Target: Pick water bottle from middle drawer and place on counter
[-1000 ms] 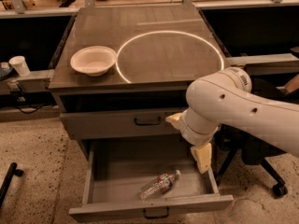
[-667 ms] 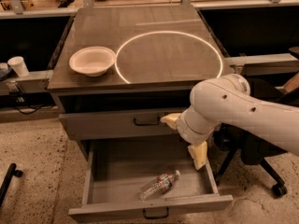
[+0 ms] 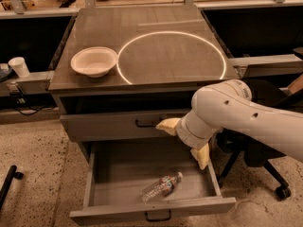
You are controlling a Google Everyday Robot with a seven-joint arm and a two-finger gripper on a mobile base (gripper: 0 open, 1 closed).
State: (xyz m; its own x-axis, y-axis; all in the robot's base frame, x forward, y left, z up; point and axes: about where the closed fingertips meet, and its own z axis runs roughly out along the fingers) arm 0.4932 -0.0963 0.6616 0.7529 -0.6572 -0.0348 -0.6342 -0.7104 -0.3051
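Note:
The water bottle (image 3: 161, 187) lies on its side on the floor of the open middle drawer (image 3: 94, 189), near the front, cap toward the right. My gripper (image 3: 184, 141) hangs over the drawer's back right part, above and to the right of the bottle, not touching it. Its two pale yellow fingers (image 3: 168, 126) are spread wide apart and hold nothing. The white arm reaches in from the right. The counter (image 3: 156, 41) above is glossy grey-brown with a bright thin circle.
A white bowl (image 3: 93, 61) sits on the counter's left side. A closed grey drawer front with a dark handle (image 3: 144, 123) is just above the open drawer. A white cup (image 3: 19, 66) stands on the left ledge. An office chair base (image 3: 279, 188) is at right.
The gripper and arm have shifted a little to the left and slightly down over the open drawer. The bottle has not moved.

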